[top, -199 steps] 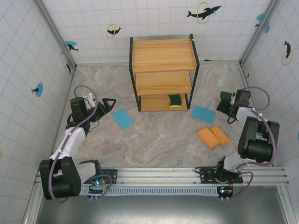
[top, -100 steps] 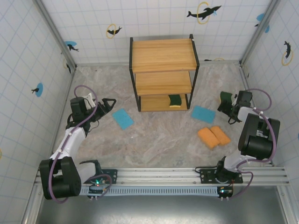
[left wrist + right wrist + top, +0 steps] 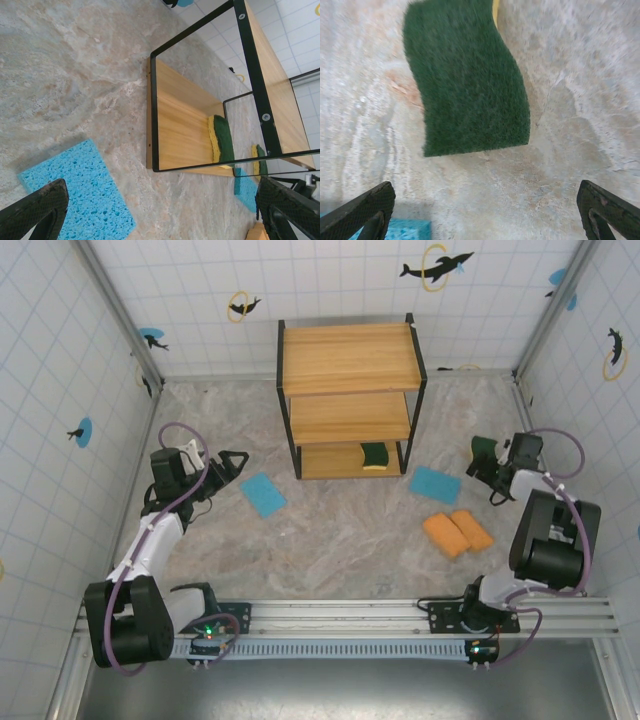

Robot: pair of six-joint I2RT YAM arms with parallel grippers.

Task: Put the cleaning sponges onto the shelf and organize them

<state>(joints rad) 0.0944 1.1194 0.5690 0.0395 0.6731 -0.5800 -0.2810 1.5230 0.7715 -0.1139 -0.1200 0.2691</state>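
Green sponge [image 3: 467,75]: flat, long axis pointing away from right fingers [image 3: 360,212].
Right fingers: wide, empty; drawn back slightly since before.
Left fingers [image 3: 35,210]: wide, empty.

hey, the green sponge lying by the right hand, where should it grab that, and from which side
Come straight down from above and pinch the green sponge across its two long wavy edges, about mid-length. It lies flat on the table, green face up, with bare surface along both long edges, and the right hand is open wider than that short span.
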